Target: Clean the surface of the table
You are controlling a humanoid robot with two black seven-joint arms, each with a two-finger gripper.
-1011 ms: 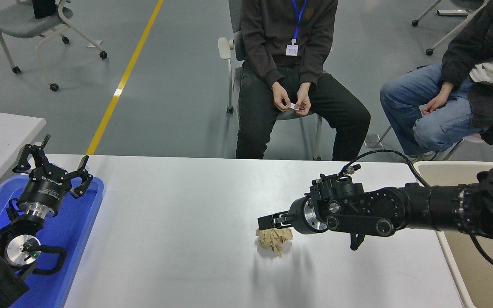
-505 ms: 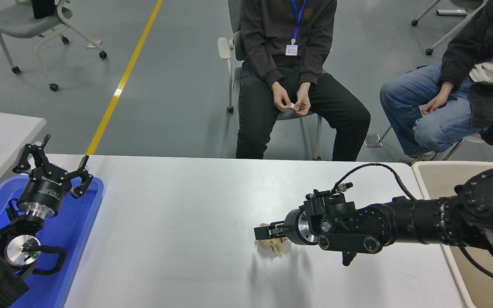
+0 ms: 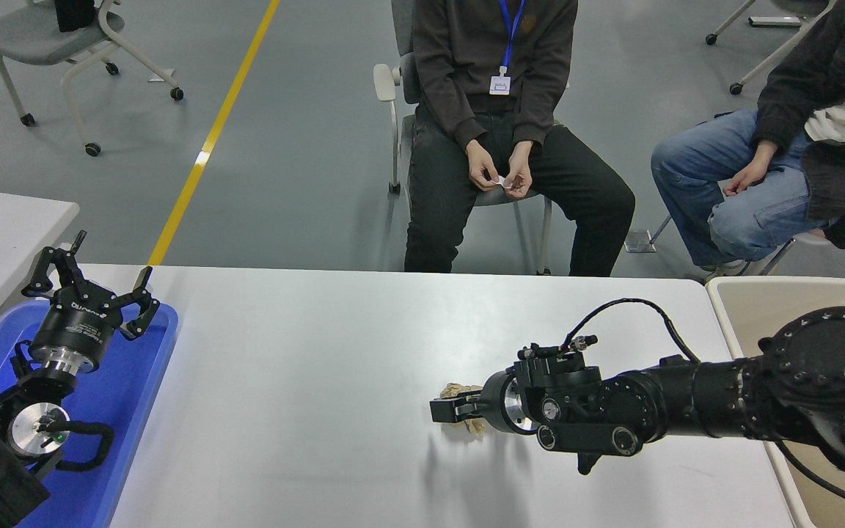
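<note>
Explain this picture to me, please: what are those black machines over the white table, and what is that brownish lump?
You are looking down from a camera high on a robot; its two black arms reach away from you. The left gripper, its fingers spread open, is parked above a blue tray. The right gripper is down at a crumpled ball of brown paper lying on the table; it has not gripped the paper. A beige bin stands at the table's right end. Two people sit on chairs beyond the far edge, only watching.

Pale grey-white table surface (image 3: 305,381), level, smooth
</note>
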